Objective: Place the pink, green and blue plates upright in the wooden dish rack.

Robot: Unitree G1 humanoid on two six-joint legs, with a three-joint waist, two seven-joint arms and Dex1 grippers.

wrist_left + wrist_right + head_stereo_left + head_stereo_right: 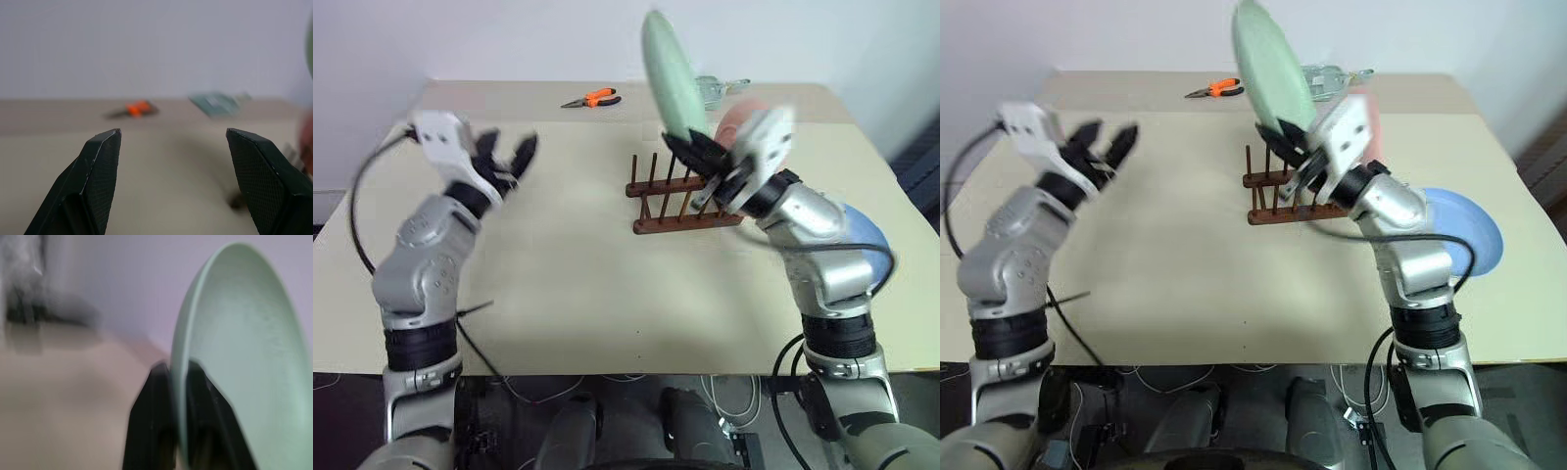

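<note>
The right gripper [178, 382] pinches the rim of the green plate [671, 73], held on edge above the wooden dish rack [680, 201]; it looks light, stiff and likely slippery, while the left gripper [171, 181] stands spread and empty

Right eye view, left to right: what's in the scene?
left gripper, open → orange pliers → green plate, clamped by right gripper → blue plate, flat on table.
</note>
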